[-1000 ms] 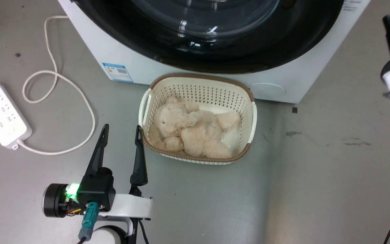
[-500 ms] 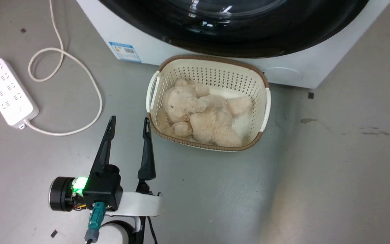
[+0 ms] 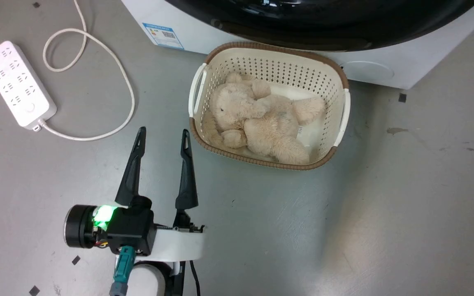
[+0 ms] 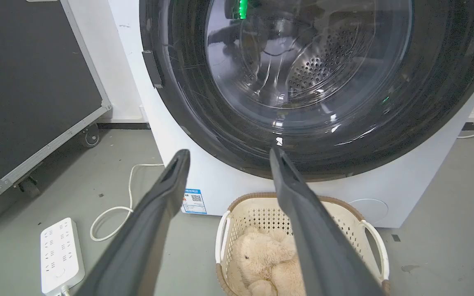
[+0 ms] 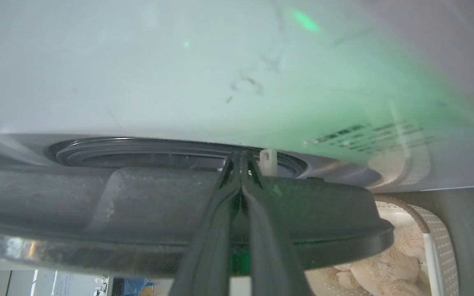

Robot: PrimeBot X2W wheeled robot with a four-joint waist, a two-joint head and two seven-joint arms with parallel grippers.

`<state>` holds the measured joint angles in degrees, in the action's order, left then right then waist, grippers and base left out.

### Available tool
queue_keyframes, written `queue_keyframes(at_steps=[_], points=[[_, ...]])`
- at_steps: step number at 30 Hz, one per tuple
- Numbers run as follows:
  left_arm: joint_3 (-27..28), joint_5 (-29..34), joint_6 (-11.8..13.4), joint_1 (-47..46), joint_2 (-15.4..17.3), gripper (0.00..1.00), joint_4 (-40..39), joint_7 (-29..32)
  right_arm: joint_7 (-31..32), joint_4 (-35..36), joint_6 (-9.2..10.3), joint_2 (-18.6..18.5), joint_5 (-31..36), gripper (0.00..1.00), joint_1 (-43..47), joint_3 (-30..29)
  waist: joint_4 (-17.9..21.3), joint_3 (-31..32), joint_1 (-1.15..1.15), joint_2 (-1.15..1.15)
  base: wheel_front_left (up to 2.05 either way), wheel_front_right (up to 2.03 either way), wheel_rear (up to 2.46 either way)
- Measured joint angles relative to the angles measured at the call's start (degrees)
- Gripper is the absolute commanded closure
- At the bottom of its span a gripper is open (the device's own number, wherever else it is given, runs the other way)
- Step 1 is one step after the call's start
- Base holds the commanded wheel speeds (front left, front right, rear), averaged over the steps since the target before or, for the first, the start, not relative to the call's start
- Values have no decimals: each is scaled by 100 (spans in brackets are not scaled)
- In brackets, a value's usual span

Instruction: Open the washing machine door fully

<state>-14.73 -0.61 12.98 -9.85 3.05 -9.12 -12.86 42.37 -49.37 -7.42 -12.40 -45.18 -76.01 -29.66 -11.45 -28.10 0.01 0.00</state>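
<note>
The right hand is closed, its two long dark fingers pressed together with nothing visible between them. They lie across the matte, dark grey inner side of the washing machine door, and their tips reach the narrow gap between the door and the white front of the washing machine, just beside a small white latch piece. Whether the fingers actually press on the door cannot be told.

The left hand is open, fingers spread well apart, and holds nothing. It hangs over the grey floor near the basket. In its own wrist view the left hand points at the lower part of the door.

The washing machine door is large and round, with a wide glossy black rim and a clear domed glass centre through which perforated steel shows. It sits on the machine's front, directly above the basket; in the head view its black rim runs along the top edge.

The basket is cream perforated plastic with a brown woven-look rim and white handles, and stands on the floor close to the machine. A fluffy beige teddy bear lies inside it. A white power strip with a looping white cable lies well to the left.
</note>
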Motion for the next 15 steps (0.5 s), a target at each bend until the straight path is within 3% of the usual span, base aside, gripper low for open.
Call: queue_keyframes(at_steps=[9, 15], points=[[-90, -9, 105, -87, 2, 0, -31, -127, 632, -210, 0, 8, -331, 100, -54, -312, -26, 65, 0, 0, 0, 0, 0], [-92, -47, 151, -76, 27, 0, 36, -182, 973, -121, -1, 236, -542, 100, 397, -456, 58, 333, -1, 0, 0, 0, 0]])
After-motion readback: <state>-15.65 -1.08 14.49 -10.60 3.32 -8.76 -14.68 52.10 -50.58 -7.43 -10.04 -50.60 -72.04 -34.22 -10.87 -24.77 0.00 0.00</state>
